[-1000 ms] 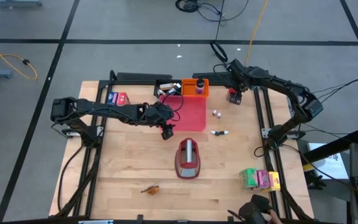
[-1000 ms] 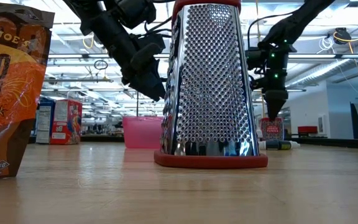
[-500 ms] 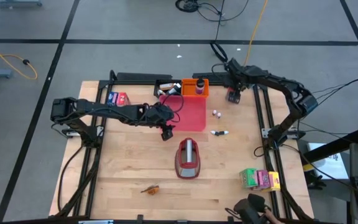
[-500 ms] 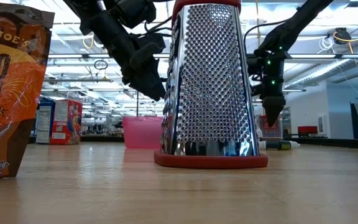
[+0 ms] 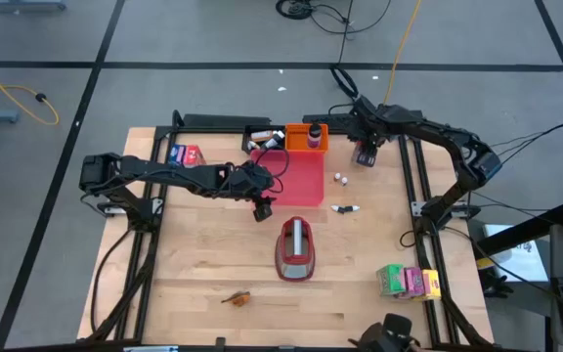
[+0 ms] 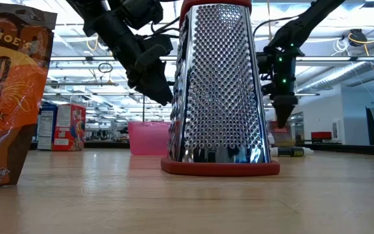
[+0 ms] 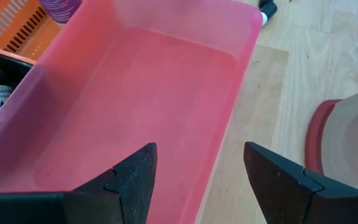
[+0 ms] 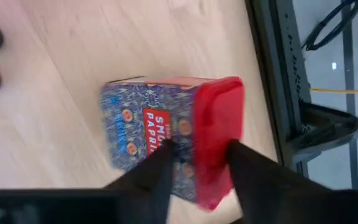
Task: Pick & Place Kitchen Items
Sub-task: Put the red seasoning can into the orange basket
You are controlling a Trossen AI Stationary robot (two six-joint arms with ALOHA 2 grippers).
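Gripping red-lidded tin (image 8: 173,149) near table edge, right hand (image 8: 194,165); left hand (image 7: 197,180) wide above pink tray (image 7: 135,106).

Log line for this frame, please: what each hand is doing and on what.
right hand: closing on red-lidded paprika tin, far right of table | left hand: open, hovering at pink tray | grater: untouched, centre

The right gripper (image 5: 366,156) has dropped lower over the far right corner of the table; its fingers (image 8: 157,171) have drawn in around the red-lidded paprika tin (image 8: 169,146); the tin now looks tipped.
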